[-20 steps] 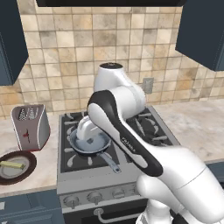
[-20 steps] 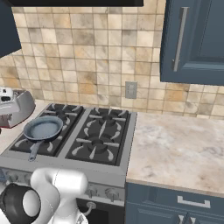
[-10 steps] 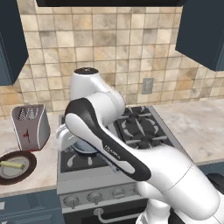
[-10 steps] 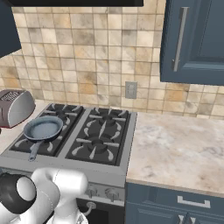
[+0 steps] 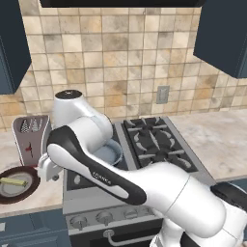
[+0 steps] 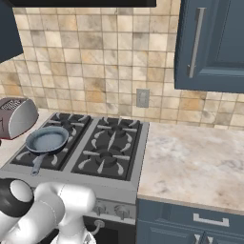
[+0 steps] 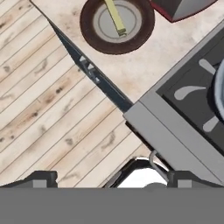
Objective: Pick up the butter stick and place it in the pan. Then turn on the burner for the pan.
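Pale yellow and thin, the butter stick (image 7: 115, 16) is seen as a short rectangular bar lying across the grey centre of a dark-brown round plate (image 7: 89, 33), one end toward the rim; in the left base view the butter stick (image 5: 13, 182) is a small sliver on the same plate (image 5: 28, 191). The plate is set on the beige counter (image 7: 144, 65) just left of the stove (image 5: 144, 144), near a grey-and-red toaster (image 5: 32, 137). The pan (image 6: 46, 140) is seen on the front-left burner (image 6: 28, 157), grey-blue inside, dark rim, straight grey handle pointed toward the stove front. The butter stick and pan are well apart. The gripper (image 7: 111, 177) is spread wide with nothing between the fingers (image 7: 41, 178); it is held off the counter edge over the wooden floor (image 7: 39, 105), beside the stove front. Stove knobs (image 6: 110, 209) are seen along the front panel.
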### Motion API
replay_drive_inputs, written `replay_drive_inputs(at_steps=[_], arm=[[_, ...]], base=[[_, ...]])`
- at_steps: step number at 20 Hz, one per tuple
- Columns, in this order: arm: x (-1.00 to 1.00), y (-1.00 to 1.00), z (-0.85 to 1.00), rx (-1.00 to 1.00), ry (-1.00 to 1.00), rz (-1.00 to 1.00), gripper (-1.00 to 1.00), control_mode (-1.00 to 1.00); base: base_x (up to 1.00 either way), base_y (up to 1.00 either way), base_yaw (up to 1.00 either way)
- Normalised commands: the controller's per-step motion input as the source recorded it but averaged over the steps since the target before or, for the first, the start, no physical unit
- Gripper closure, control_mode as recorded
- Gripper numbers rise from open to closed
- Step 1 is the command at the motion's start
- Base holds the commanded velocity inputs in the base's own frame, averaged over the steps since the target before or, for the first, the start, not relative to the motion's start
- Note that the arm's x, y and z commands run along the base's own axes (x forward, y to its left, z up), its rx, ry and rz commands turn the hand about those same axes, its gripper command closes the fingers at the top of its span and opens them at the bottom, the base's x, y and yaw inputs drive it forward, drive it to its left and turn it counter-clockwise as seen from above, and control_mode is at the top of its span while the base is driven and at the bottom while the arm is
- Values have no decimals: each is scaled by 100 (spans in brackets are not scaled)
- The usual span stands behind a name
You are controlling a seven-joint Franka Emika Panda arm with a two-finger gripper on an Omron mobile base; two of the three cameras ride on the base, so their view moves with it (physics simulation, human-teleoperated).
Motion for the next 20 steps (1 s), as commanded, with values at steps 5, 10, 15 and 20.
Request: replay_drive_inputs(at_steps=[5, 10, 15, 20], arm=[[12, 44, -17, 0, 0, 4, -100, -100], [36, 32, -12, 0, 0, 4, -100, -100], [39, 36, -19, 0, 0, 3, -100, -100], [26, 37, -33, -3, 0, 3, -100, -100]], base=[[0, 0, 0], [0, 0, 0], [0, 0, 0], [0, 0, 0]])
